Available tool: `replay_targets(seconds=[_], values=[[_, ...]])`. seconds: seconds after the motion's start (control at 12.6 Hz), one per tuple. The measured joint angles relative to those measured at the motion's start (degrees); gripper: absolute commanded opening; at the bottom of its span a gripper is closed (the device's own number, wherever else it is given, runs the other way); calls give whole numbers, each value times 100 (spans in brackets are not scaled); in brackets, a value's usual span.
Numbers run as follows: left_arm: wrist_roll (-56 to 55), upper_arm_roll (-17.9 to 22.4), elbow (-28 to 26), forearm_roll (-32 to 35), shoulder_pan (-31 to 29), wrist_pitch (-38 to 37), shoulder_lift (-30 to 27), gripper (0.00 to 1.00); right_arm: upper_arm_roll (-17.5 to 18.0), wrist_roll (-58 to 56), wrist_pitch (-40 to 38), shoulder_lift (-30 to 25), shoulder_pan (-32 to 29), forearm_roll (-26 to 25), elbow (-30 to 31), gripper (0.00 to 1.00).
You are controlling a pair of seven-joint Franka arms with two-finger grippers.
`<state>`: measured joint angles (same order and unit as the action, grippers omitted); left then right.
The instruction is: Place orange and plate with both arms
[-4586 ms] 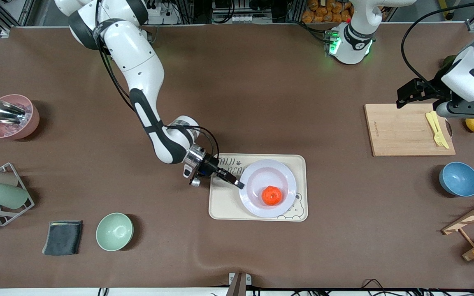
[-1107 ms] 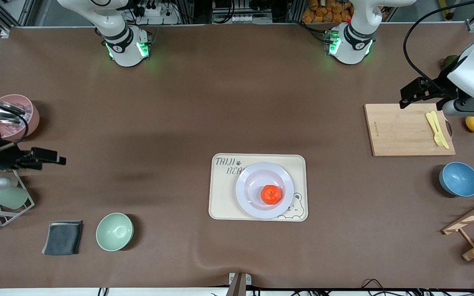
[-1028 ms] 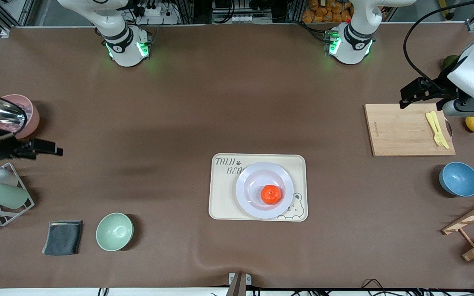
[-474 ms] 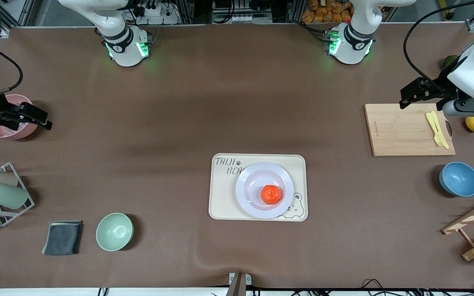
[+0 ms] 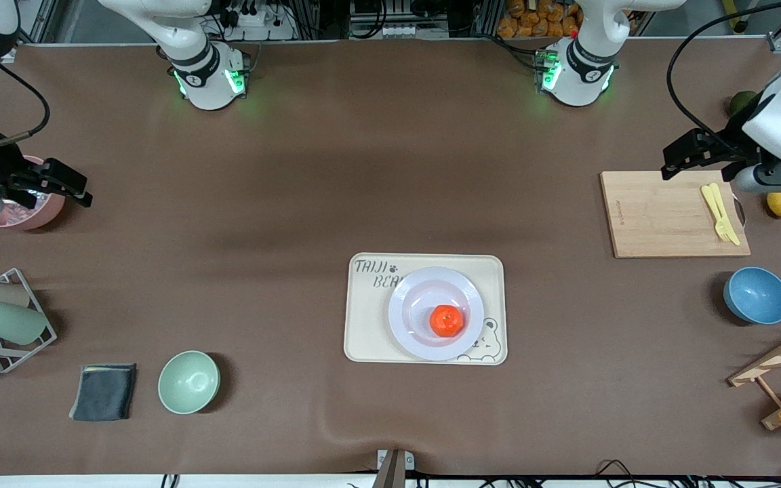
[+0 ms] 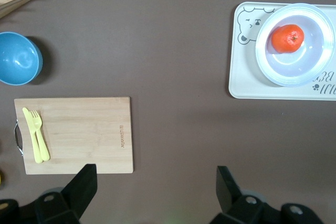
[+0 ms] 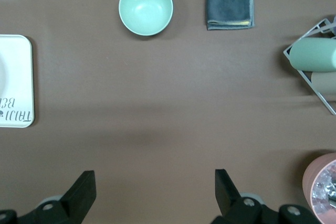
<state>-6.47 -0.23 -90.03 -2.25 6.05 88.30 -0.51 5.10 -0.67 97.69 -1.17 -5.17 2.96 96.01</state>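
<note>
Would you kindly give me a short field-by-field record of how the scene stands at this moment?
orange: in the middle of the plate
plate: on the cream tray, mid-table
left pincer: open, empty, over the bare table beside the wooden cutting board, toward the left arm's end
right pincer: open, empty, over the table beside the pink bowl, toward the right arm's end
task state: orange and plate look placed; neither pincer touches them
</note>
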Motion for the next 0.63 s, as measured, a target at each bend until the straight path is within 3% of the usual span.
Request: replay_targets(seconds=[0.63], values=[[87,-19,8,352,14,-14,-9,100,-255,16,34,12,162,-6,-41,100]])
